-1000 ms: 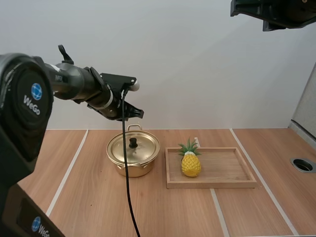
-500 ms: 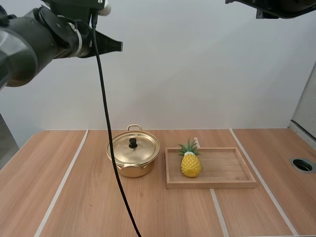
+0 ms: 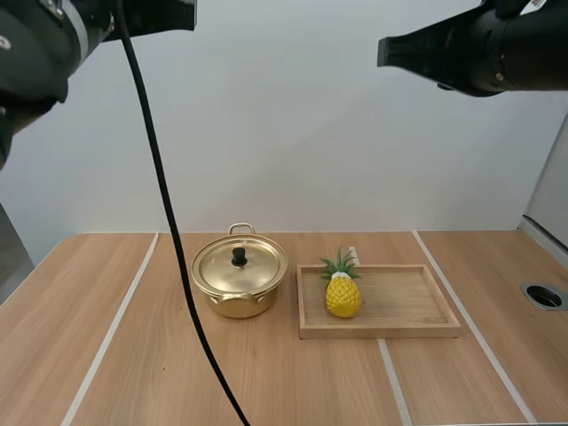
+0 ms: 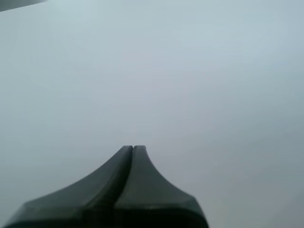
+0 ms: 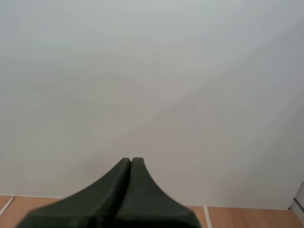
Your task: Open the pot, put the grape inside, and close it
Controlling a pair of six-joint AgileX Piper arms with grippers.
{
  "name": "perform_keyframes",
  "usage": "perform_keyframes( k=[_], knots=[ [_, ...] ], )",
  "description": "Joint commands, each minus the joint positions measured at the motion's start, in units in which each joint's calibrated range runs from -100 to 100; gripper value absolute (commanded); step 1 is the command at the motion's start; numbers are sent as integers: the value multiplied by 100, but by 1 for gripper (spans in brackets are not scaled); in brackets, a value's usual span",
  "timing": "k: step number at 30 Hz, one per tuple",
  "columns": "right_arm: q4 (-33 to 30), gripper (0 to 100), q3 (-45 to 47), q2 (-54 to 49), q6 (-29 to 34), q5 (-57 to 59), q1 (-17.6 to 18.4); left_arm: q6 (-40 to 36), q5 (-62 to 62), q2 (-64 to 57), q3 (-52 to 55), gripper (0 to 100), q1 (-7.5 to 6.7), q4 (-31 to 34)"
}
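Plain white wall behind; wooden table [image 3: 160, 355] with white tape lines. A gold pot [image 3: 240, 297] sits left of centre, its lid [image 3: 253, 268] on and the black knob [image 3: 239, 257] pointing up. Just beside it to the right is a wooden tray [image 3: 408, 330]. No grapes are on the table. The only fruit is a toy pineapple [image 3: 343, 295], lying at the tray's left end, the end nearest the pot, with its leaves pointing to the back. Both arms are raised high, well apart from everything on the table. In the wrist views the left gripper [image 4: 133, 148] and right gripper [image 5: 130, 160] each show fingers pressed together into one dark wedge, holding nothing and aimed at the wall rather than down. Key relation: the knob lies well below both grippers and on the left arm's side of centre, so I judge the left arm better placed for the lid. The pineapple is more on the right arm's side. The task looks not yet begun. The first step calls for a descent over the knob with the fingers parted.
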Motion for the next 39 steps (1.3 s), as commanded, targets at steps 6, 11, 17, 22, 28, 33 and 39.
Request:
perform_keyframes(
  k=[6,11,17,22,28,33,39],
  knots=[
    [512,0,491,-401,-528,-348,-19,41,-93,-1098,1391,0,13,-193],
    [1074,0,885,-859,-1034,-325,-19,155,-93,-1851,1954,0,13,-193],
    [1105,0,1525,-1592,-1034,-180,-19,347,82,-2660,2095,0,13,-193],
    [1164,0,1982,-2302,-1001,99,-19,329,860,-3185,2095,0,13,-206],
    [1185,0,2331,-3098,-1001,160,-19,309,1306,-3658,2095,0,13,-431],
    [1157,0,2535,-3530,-908,492,-19,0,1345,-3982,2204,0,13,-431],
    [1085,0,2732,-3677,-849,498,-19,-114,1355,-4217,2815,0,13,-344]
  ],
)
